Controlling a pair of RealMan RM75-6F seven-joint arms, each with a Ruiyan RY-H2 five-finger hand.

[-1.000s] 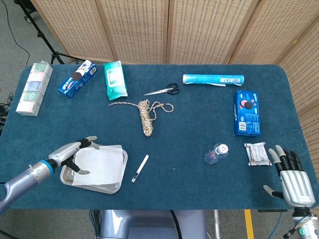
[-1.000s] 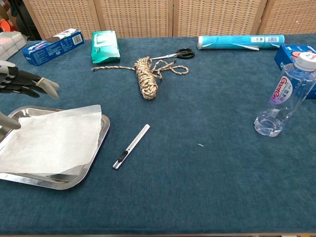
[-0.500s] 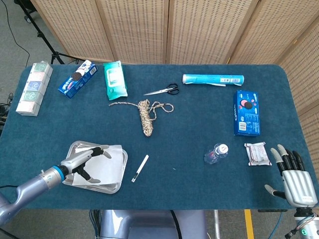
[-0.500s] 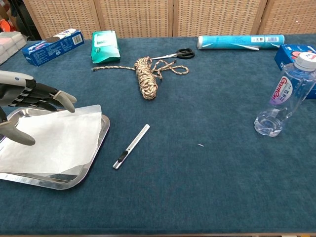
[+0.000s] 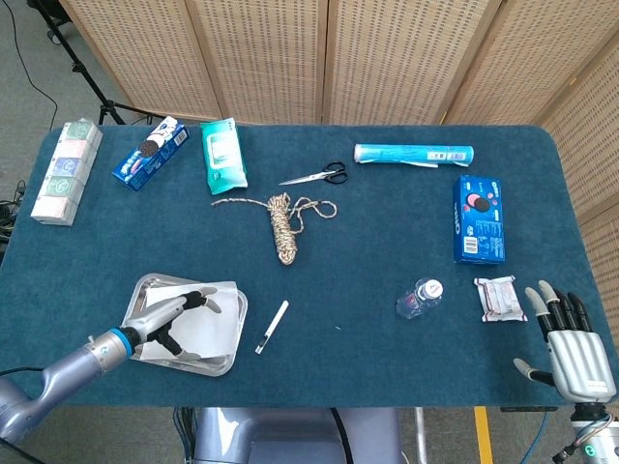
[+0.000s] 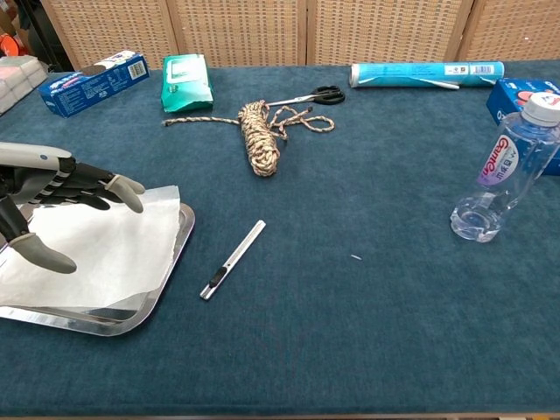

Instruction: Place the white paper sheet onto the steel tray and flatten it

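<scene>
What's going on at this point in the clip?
The left robot hand is spread above the white paper sheet, which already lies on the steel tray at the table's near left, one corner hanging past the tray's far edge. Whether the fingers actually press the paper can't be told. The right robot hand rests open at the near right, holding nothing. Flattening looks underway but not finished.

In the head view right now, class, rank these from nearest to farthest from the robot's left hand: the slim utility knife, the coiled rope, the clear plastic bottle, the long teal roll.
Measured from the left hand over the steel tray:
1. Slim utility knife, just right of the tray.
2. Coiled rope, mid-table, further back.
3. Clear plastic bottle, right of centre.
4. Long teal roll, far back right.
</scene>
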